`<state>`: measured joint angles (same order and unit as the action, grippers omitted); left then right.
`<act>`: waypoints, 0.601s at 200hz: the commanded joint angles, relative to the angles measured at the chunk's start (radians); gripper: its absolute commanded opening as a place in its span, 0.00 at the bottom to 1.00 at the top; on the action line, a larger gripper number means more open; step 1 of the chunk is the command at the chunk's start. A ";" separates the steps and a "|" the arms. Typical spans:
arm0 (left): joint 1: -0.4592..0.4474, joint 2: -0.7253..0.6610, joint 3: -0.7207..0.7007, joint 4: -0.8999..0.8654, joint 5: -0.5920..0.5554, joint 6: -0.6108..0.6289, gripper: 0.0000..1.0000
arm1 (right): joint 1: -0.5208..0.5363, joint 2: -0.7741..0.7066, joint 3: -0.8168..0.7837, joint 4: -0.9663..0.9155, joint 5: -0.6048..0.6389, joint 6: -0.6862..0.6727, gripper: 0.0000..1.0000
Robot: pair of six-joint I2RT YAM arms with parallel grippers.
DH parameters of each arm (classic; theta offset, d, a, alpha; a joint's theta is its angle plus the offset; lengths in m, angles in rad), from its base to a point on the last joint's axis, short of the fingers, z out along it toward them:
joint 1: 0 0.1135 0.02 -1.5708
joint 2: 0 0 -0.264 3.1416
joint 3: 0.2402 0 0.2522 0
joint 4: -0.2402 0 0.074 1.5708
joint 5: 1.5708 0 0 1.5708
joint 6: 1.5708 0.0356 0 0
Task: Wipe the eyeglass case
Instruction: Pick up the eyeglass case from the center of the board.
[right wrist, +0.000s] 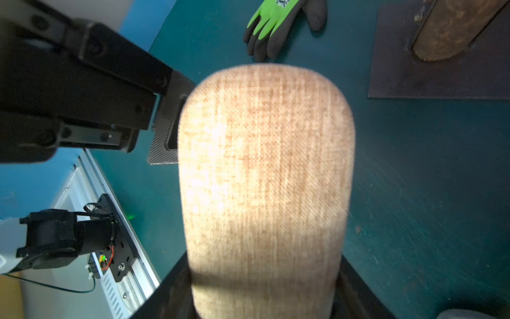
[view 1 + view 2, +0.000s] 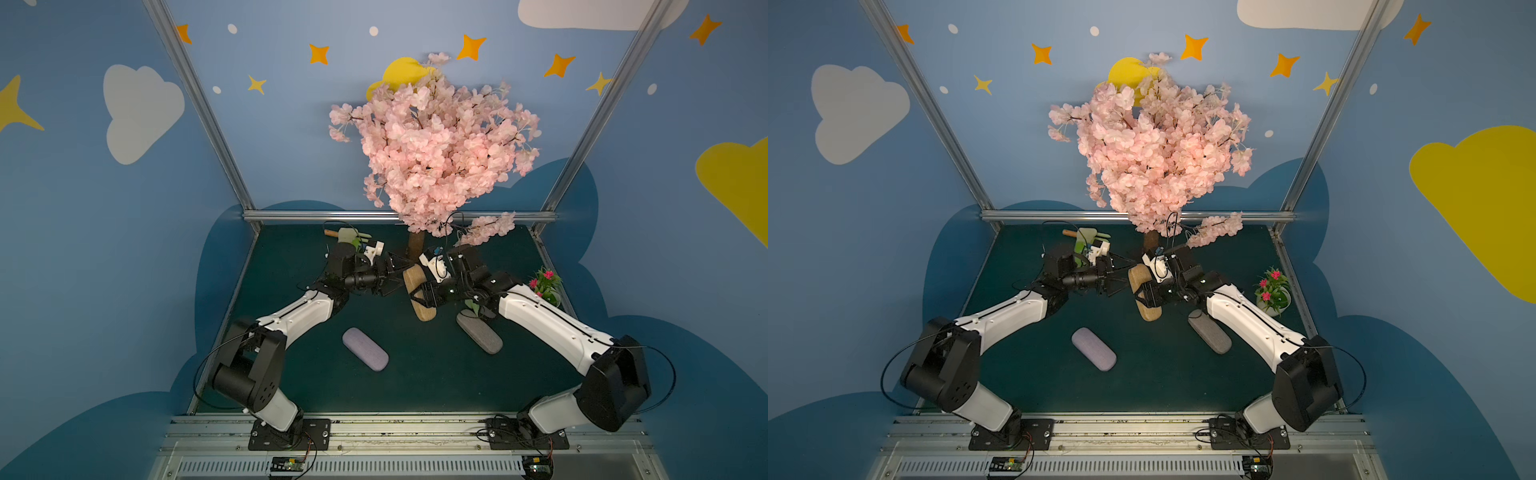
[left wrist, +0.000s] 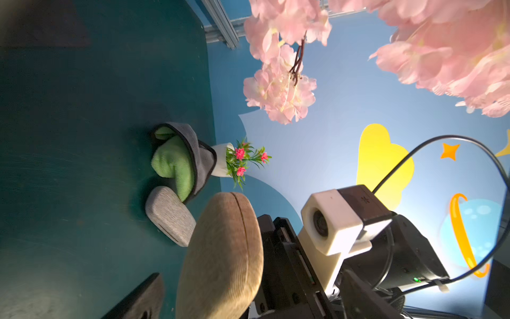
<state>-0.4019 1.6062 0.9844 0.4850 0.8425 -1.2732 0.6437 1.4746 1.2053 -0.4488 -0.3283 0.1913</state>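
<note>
The right gripper [image 2: 422,294] is clamped across the mid-length of the tan, oval, woven-fabric eyeglass case [image 1: 265,165], holding it apparently clear of the dark green table [image 2: 415,382], the case's free end just ahead of the empty, wide-spread left gripper [image 2: 394,277]; the case is judged light, rigid-shelled and non-slip, best gripped across its narrow sides.

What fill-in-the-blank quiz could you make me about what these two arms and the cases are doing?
The tan case is gripped between the fingers of the ___ arm.
The left arm's fingers stand ___ beside it, holding nothing.
Counting the purple case and the grey case lying on the table, ___ eyeglass cases show.
The grey-edged cloth by the flower pot is ___ inside.
Missing words: right; open; three; green.
</note>
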 commanded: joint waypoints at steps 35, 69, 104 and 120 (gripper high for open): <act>-0.012 0.046 0.078 -0.119 0.220 0.096 0.81 | 0.039 -0.015 0.082 -0.097 0.116 -0.152 0.44; -0.029 -0.003 0.216 -0.626 0.114 0.480 0.85 | 0.090 0.023 0.152 -0.167 0.184 -0.206 0.45; -0.023 0.004 0.214 -0.648 0.089 0.498 0.74 | 0.115 0.037 0.171 -0.174 0.208 -0.229 0.46; -0.024 0.009 0.221 -0.660 0.078 0.509 0.55 | 0.117 0.036 0.176 -0.175 0.216 -0.230 0.47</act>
<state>-0.4259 1.6127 1.1923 -0.0757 0.9390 -0.8494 0.7567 1.5002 1.3563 -0.5968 -0.1459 -0.0097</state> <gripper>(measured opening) 0.644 0.601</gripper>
